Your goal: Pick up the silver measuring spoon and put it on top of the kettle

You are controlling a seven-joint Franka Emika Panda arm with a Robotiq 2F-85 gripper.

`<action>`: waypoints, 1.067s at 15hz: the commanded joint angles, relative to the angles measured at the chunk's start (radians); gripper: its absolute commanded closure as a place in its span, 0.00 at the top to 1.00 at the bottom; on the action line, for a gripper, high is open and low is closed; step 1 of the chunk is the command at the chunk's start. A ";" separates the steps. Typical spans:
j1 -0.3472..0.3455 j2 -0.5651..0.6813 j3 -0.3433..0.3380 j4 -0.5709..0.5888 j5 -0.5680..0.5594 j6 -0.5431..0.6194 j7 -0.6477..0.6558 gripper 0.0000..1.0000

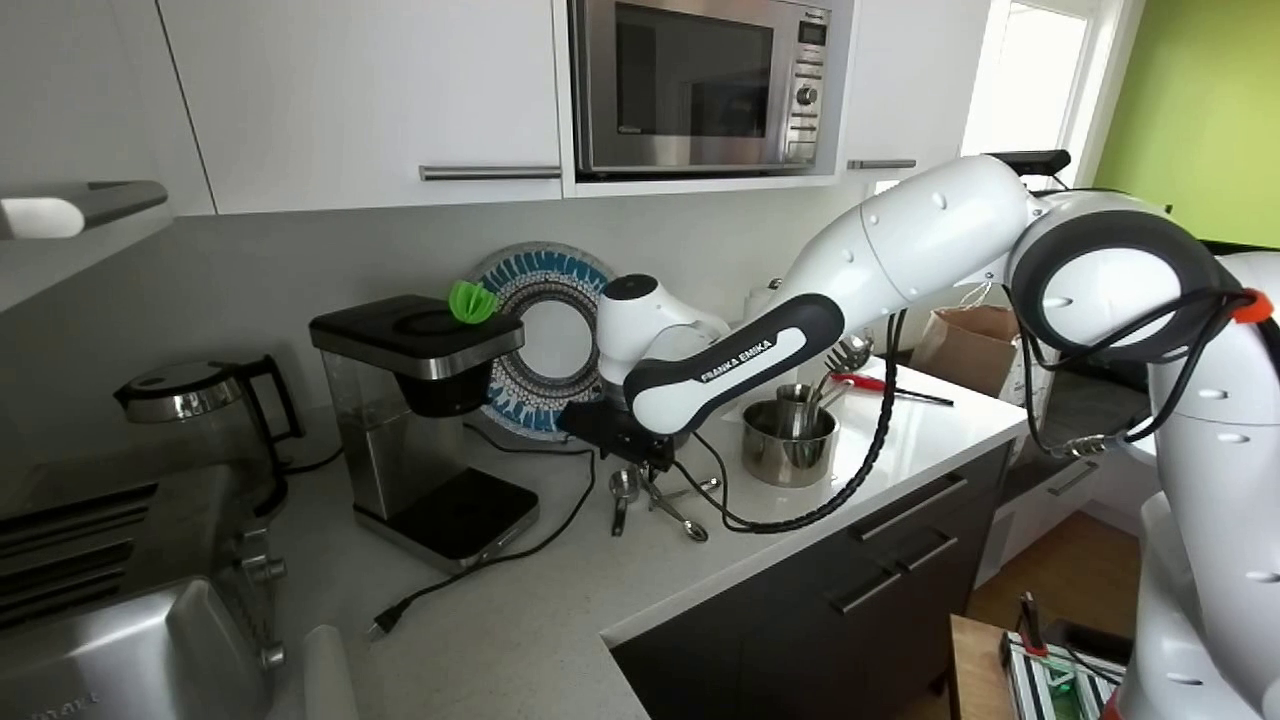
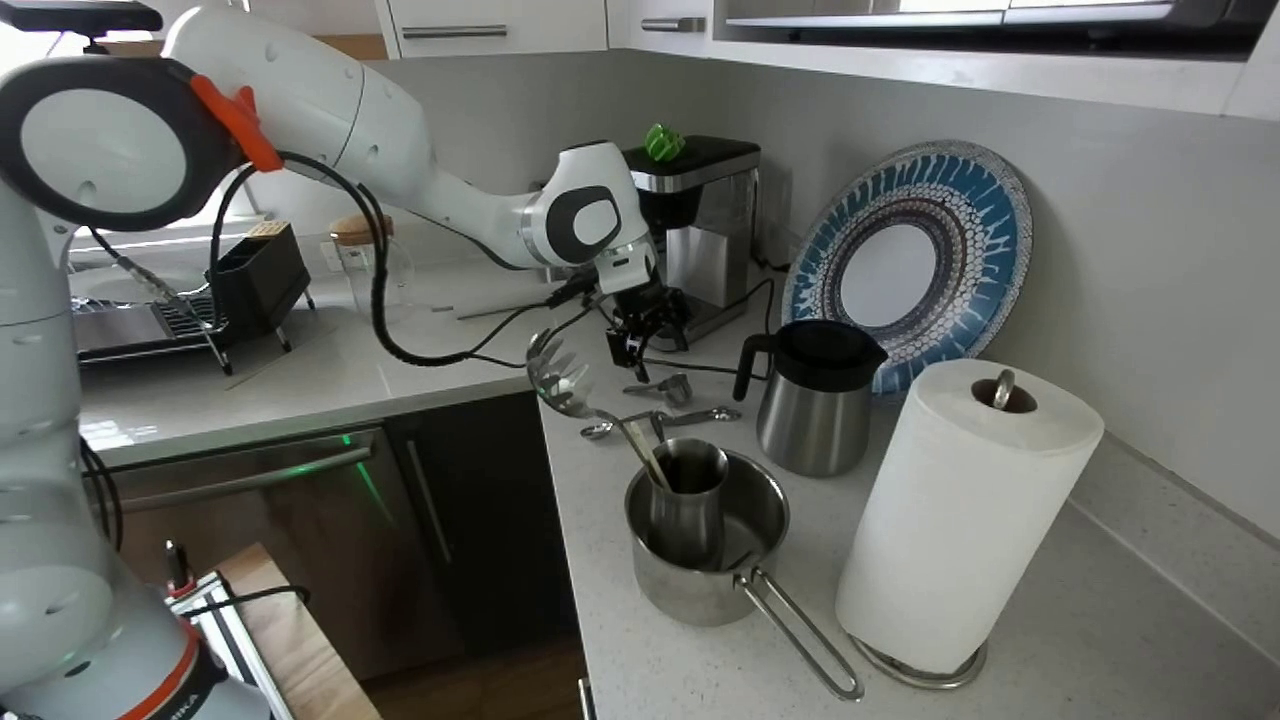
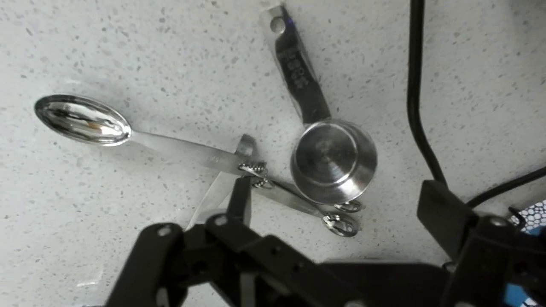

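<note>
Silver measuring spoons [image 3: 192, 154] are found lying on the bench [image 1: 540, 620], joined in a bunch by a small beaded link [image 3: 254, 166]; which single spoon is meant cannot be settled. At the small-bowl end a measuring cup [image 3: 335, 160] is noted, overlapping one bowl in the wrist view; whether contact is made cannot be told.

Above the bunch the hand [image 3: 335, 200] is positioned, its fingers [image 3: 241, 200] spread wide, with nothing held between them.

Progress is assessed as early: only the approach can be credited. Grasp, lift, carry and placement are all outstanding. Because the spoons are joined, the whole bunch is judged likely to be raised together, and closer alignment to one handle is judged necessary before closing.

Two candidates are recorded for the destination: a steel jug [image 2: 815, 410] with a dark lid, near the spoons, and a glass kettle [image 1: 190, 400], well apart from them, beyond the toaster [image 1: 150, 600]. Which is intended is not established. No spoon is seen on either lid.
</note>
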 commanded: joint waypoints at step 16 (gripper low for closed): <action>0.031 0.102 -0.018 0.079 -0.236 0.024 0.009 1.00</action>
